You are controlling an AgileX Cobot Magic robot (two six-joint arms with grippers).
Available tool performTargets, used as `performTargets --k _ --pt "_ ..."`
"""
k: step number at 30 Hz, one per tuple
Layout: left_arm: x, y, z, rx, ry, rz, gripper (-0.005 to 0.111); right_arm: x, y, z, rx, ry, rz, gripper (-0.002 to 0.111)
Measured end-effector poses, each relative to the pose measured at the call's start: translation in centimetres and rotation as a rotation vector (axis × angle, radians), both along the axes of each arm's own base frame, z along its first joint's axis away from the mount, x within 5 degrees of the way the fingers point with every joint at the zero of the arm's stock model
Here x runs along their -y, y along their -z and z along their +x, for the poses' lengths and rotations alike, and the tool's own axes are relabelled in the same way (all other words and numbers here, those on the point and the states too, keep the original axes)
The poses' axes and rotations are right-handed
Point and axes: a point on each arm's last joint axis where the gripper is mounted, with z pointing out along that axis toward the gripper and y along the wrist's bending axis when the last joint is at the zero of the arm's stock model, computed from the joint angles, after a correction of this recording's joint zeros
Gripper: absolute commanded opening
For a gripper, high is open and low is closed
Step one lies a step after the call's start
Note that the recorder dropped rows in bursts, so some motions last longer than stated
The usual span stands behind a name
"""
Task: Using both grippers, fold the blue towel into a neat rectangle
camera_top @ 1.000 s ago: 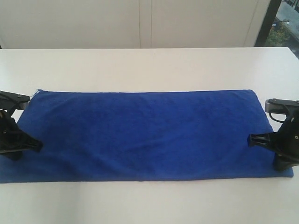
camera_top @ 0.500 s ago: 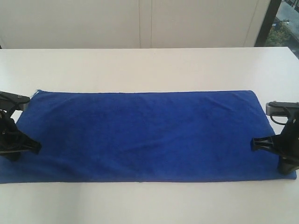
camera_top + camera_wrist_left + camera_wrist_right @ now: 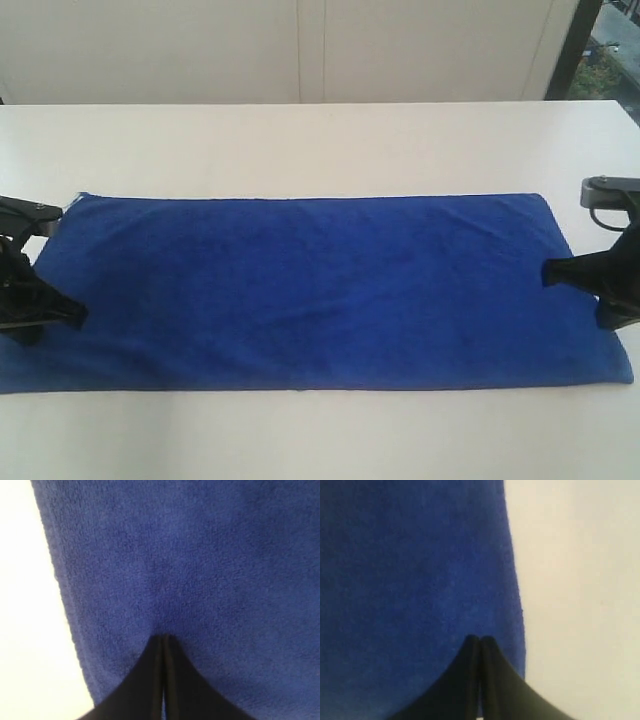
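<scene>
The blue towel (image 3: 310,290) lies spread flat on the white table (image 3: 320,140), its long side running left to right. My left gripper (image 3: 80,316) is shut, with its tips low over the towel's left end, a little in from the short edge. In the left wrist view the fingertips (image 3: 164,639) meet over blue cloth (image 3: 210,560), with nothing between them. My right gripper (image 3: 548,272) is shut too, over the towel's right end. In the right wrist view its tips (image 3: 479,640) are pressed together above the cloth (image 3: 410,580), near its edge.
White table surface surrounds the towel on all sides. Pale wall panels (image 3: 300,50) stand behind the table. A dark window frame (image 3: 575,45) is at the far right corner.
My right gripper has moved right and risen, towards the towel's far right corner. The towel's right end now lies flatter. My left gripper has barely shifted.
</scene>
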Motion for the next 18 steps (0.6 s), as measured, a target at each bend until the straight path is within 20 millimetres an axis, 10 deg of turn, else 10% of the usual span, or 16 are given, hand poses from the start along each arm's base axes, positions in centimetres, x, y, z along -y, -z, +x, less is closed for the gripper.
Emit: performTargets --k 9,18 --pt "0.1 -5.5 0.2 0.127 -0.019 -0.028 0.000 0.0 -1.9 1.3 0.078 0.008 0.008 0.000" --pt "-0.4 -11.7 -4.0 0.151 -0.098 -0.064 0.000 0.0 -2.8 4.8 0.130 -0.078 -0.016 0.000"
